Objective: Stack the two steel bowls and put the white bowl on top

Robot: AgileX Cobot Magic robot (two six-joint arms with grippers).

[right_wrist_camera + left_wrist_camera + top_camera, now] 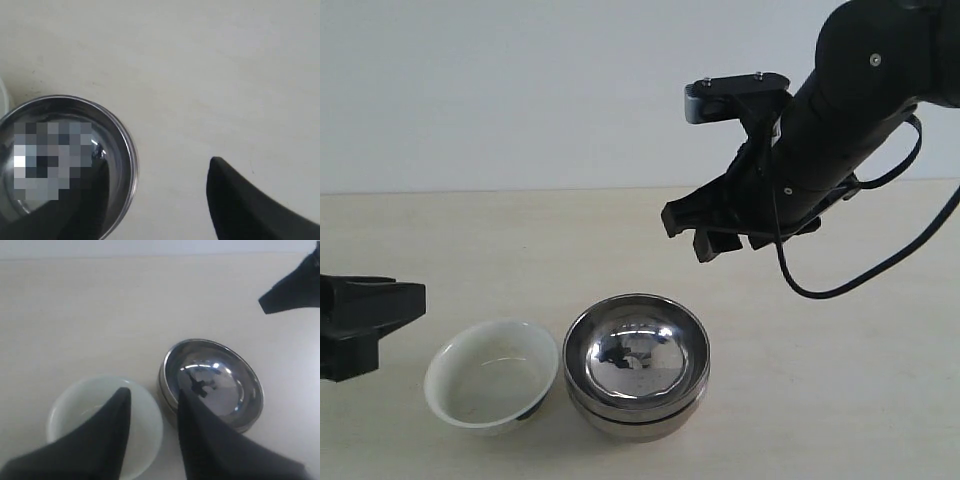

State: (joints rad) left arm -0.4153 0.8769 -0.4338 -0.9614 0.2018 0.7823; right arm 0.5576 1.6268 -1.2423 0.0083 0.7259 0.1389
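Note:
The two steel bowls (636, 365) stand nested one inside the other at the front of the table, also seen in the left wrist view (220, 385) and the right wrist view (120, 135). Just left of them, close to touching, the white bowl (492, 375) sits upright and empty (100, 405). My left gripper (410, 303) is raised at the far left, open, and holds nothing. In its own view the gripper (152, 400) looks onto the white bowl's rim and the gap between the bowls. My right gripper (688, 235) hangs open and empty above and behind the steel stack (157, 170).
The pale wooden table (840, 380) runs back to a white wall (520, 90). The right arm's black cable (860, 270) loops down on the right. A sliver of the white bowl's rim (2, 97) shows in the right wrist view.

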